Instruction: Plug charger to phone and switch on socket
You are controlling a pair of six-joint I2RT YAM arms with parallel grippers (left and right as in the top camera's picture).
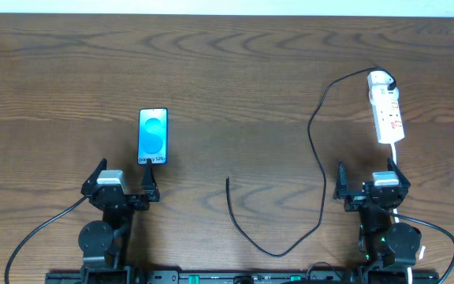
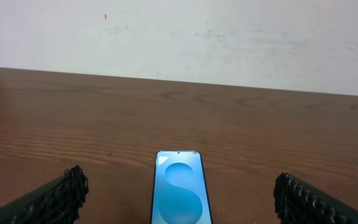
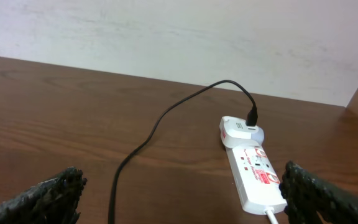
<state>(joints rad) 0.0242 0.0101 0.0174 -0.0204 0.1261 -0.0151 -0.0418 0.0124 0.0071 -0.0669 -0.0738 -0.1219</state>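
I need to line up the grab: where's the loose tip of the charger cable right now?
In the overhead view, the cable tip lies on the table near the middle, to the right of the phone and slightly nearer the robot.

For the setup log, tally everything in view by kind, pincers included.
Phone: 1
Charger cable: 1
Power strip: 1
Pincers: 2, the left pincer and the right pincer, both open
Total: 5
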